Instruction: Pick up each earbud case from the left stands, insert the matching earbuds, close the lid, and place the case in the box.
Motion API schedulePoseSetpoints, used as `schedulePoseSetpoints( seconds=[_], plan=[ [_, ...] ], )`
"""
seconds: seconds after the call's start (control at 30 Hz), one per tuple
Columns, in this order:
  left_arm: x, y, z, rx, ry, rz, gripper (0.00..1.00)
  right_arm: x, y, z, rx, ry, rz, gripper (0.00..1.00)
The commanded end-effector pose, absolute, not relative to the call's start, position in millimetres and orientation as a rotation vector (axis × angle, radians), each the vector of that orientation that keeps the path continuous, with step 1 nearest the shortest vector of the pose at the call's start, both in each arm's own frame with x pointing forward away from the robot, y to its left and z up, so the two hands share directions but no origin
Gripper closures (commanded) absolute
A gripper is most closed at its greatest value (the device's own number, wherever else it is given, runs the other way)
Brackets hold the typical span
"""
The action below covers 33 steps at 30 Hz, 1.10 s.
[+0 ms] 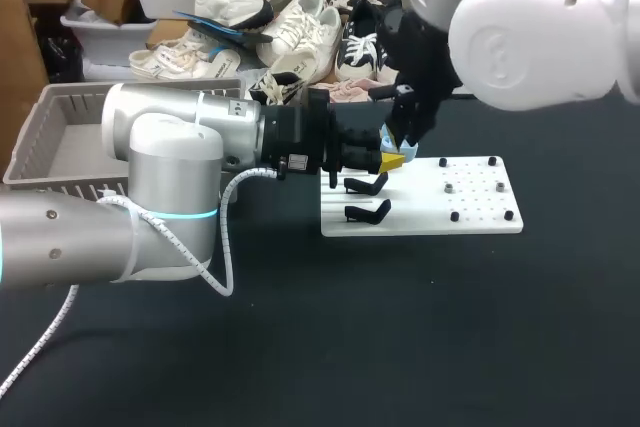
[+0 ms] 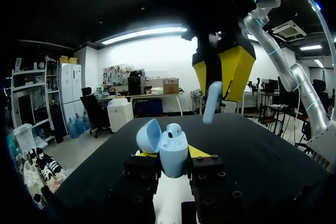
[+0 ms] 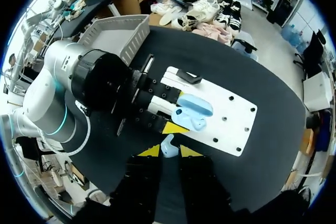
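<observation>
Just above the left edge of the white rectangular board (image 1: 470, 217), the left gripper (image 2: 171, 155) pinches a pale blue rounded plastic earbud case (image 3: 191, 113) from 2 sides, with its lid tipped open. 1 pale blue earbud (image 2: 174, 128) sits in the case, and I judge the other socket to be free. Further in over the board and higher up, the right gripper (image 3: 169, 151) is pressed onto a 2nd pale blue earbud (image 2: 212, 102). Its stem hangs down, apart from the case. The step in hand looks like seating this earbud. To do it well, line the stem up with the free socket, come straight down clear of the open lid, and release only when the earbud sits flush, while the left gripper holds firm. Beyond the board's left edge stands the grey slatted plastic basket (image 1: 35, 137), the box.
</observation>
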<state>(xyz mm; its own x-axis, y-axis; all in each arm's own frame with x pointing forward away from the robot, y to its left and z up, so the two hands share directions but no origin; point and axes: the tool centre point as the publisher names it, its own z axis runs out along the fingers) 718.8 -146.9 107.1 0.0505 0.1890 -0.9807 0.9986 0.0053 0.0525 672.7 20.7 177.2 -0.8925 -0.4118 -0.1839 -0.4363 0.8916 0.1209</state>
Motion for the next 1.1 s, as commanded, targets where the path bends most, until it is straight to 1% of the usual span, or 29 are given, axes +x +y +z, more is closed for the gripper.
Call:
schedulePoseSetpoints(
  seconds=[0.03,0.43,0.57,1.1],
  plan=[
    [717.9,-147.1,106.8,1.361,1.313,-1.064,1.00,681.2,21.1,184.6,-0.696,2.920,0.245,1.00],
    [717.9,-147.1,106.8,1.361,1.313,-1.064,1.00,691.0,22.9,184.1,-0.769,2.902,0.228,1.00],
    [717.9,-147.1,106.8,1.361,1.313,-1.064,1.00,689.7,25.9,180.1,-0.733,2.909,0.168,1.00],
    [717.9,-147.1,106.8,1.361,1.313,-1.064,1.00,695.6,28.5,169.6,-0.665,2.937,0.174,1.00]
  ],
)
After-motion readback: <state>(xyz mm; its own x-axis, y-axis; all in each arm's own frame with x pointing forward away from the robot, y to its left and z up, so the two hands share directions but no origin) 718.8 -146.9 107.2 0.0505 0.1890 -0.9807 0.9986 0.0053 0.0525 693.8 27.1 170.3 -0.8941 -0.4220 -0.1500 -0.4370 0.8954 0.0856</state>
